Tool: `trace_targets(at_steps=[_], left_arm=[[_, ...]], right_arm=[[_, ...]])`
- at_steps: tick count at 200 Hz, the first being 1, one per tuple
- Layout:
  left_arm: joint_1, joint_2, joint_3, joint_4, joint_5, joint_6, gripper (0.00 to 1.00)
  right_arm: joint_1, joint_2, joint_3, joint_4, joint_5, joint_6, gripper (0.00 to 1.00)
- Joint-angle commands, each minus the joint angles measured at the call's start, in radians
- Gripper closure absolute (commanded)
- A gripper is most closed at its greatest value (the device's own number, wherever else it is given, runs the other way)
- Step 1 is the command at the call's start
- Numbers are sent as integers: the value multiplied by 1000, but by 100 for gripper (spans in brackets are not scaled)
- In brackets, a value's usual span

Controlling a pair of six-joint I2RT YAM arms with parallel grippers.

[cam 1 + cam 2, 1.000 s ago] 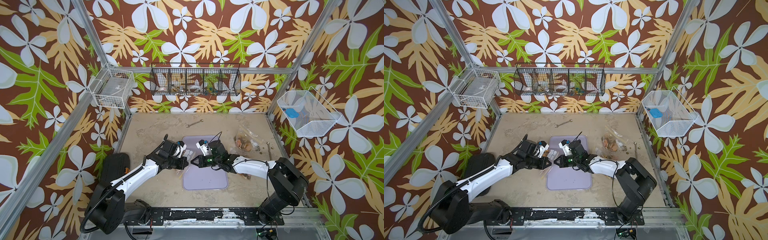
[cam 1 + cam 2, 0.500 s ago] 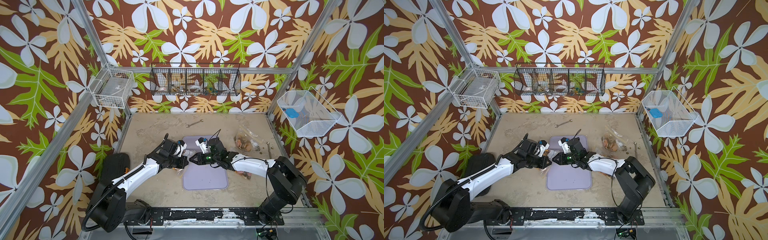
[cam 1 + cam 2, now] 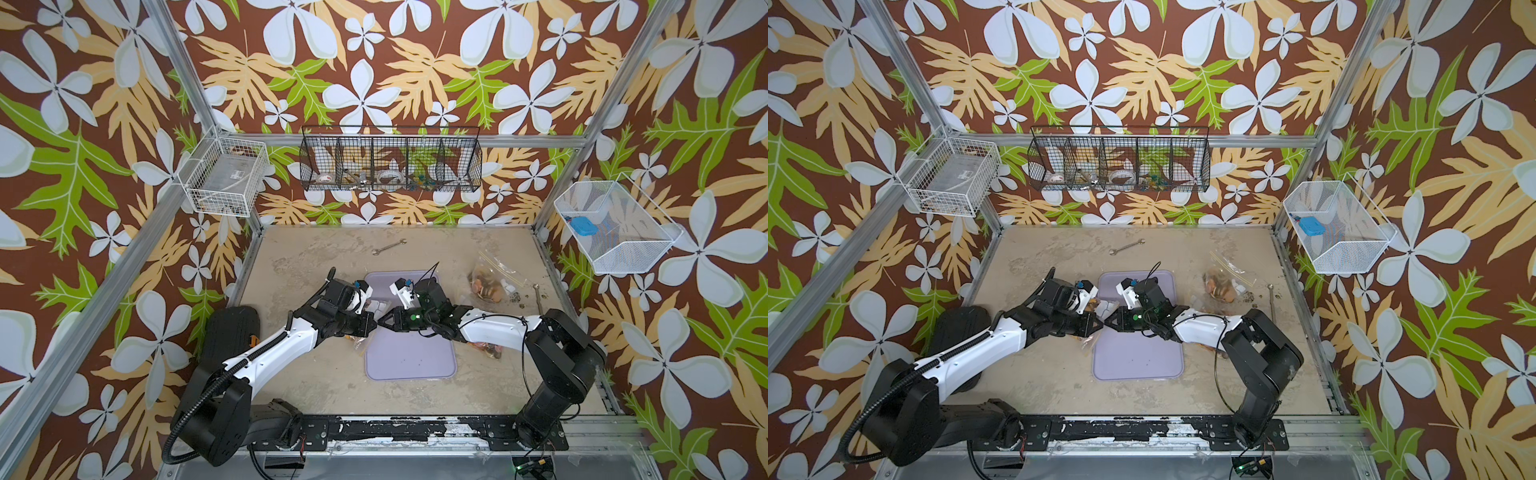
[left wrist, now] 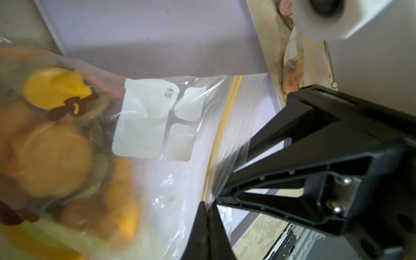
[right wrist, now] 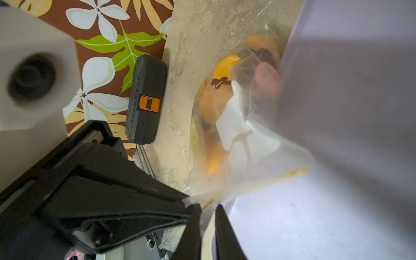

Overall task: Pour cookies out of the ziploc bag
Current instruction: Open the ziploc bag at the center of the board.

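**Bag-opening step (judged).** The ziploc bag [image 4: 180,157] is held at the 9 o'clock edge of the lilac tray [image 3: 409,361]. The cookies [image 4: 51,157] are bunched at its closed end, and the yellow zip strip lies beside the grippers. The left gripper [image 4: 208,207] is clamped on the lip just past the strip. The right gripper [image 5: 206,216], fingers nearly together with film between them, appears to pinch the opposite lip. The step is best done by parting the lips evenly, mouth over the tray, before tipping. The white label panels [image 4: 139,121] carry tiny print, unreadable. A second cookie bag [image 3: 490,282] lies at 2 o'clock and a wrench [image 3: 388,247] at 12.
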Motion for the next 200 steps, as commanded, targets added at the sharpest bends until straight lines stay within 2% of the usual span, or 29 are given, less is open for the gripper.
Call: trace_targets(at_steps=[1, 16, 66, 148, 200], left_arm=[[0, -11, -7, 15, -22, -19, 100], [0, -19, -7, 14, -38, -27, 100], [0, -42, -14, 2, -102, -58, 100], [0, -83, -24, 25, -127, -81, 100], [0, -88, -24, 18, -141, -85, 100]], right_arm=[[0, 2, 1, 37, -19, 14, 94], [1, -1, -2, 31, -11, 12, 100], [1, -8, -6, 11, 0, -3, 100], [33, -10, 53, -184, 203, -121, 100], [39, -7, 68, -230, 248, -138, 100]])
